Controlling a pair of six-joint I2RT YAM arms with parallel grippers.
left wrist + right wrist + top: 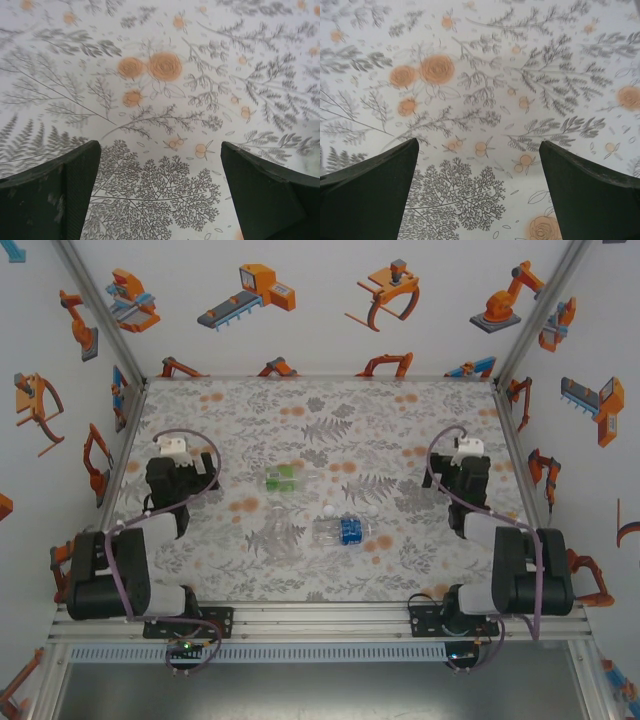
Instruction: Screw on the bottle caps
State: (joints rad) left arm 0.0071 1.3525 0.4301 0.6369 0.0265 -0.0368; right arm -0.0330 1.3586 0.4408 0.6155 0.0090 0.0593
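Item one, walls (pixel 320 330): white panels printed with orange and blue robot cartoons, standing round three sides of your workspace. Item two, table (pixel 400 420): covered in a grey fern and orange flower print, with an aluminium rail (pixel 320 618) along the 6 o'clock edge. Item three, left arm (pixel 110 575): black, based at 7 o'clock, reaching to the 9 o'clock side of the table. Item four, right arm (pixel 530 575): black, based at 5 o'clock, reaching to the 3 o'clock side. Item five, left gripper (pixel 160 146): your left wrist camera shows the dark fingers (pixel 75 190) spread wide over bare cloth, gripping nothing. Item six, right gripper (pixel 479 144): the same, fingers (pixel 580 190) wide apart over bare cloth, gripping nothing. Both grippers sit well apart from the bottles. Item seven, blue bottle (pixel 345 531): lying on its side just to the 5 o'clock side of table centre, long axis running 9 to 3. Item eight, green bottle (pixel 284 478): lying on its side at about 10 o'clock from centre, well apart from the blue bottle. Item nine, clear bottle (pixel 272 537): faint against the print, lying at 9 o'clock of the blue bottle, near it; you cannot tell whether they touch. Item ten, cap (pixel 328 511): small and whitish, loose on the cloth just at 11 o'clock of the blue bottle. A second whitish spot (pixel 372 510) lies at 1 o'clock of that bottle, too small to name with certainty.
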